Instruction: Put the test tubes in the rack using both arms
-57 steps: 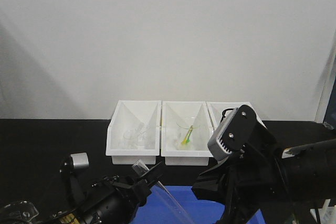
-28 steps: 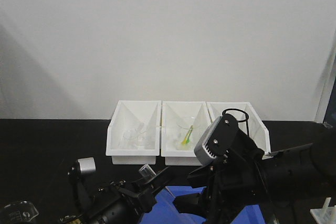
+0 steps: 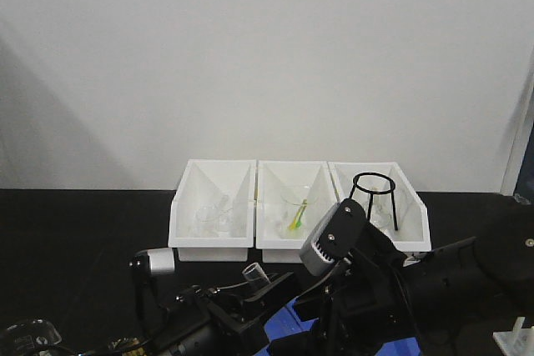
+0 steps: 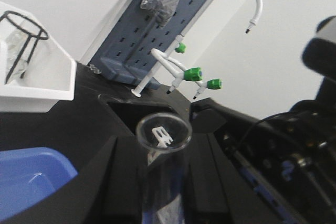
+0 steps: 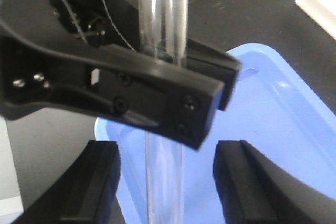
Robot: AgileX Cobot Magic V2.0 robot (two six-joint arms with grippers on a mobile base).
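Note:
A clear test tube (image 4: 164,131) with a flared open rim sits at a slant in my left gripper (image 4: 163,169), which is shut on it. Its rim shows in the front view (image 3: 250,273). In the right wrist view the tube (image 5: 164,182) hangs below the left gripper's black fingers (image 5: 157,90). My right gripper (image 5: 168,187) is open, with one finger on each side of the tube's lower part and apart from it. A corner of the white rack (image 3: 514,343) shows at the bottom right edge of the front view.
A blue tray (image 5: 278,129) lies under the tube. Three white bins (image 3: 215,238) with glassware stand at the back, and a black wire ring stand (image 3: 373,198) is in the right one. A beaker (image 3: 25,339) is at the bottom left. A white tap (image 4: 247,3) and a grey pegboard (image 4: 142,35) are nearby.
The left gripper has moved right with the tube, turning it more upright. The right arm has moved left and down until its open fingers straddle the tube.

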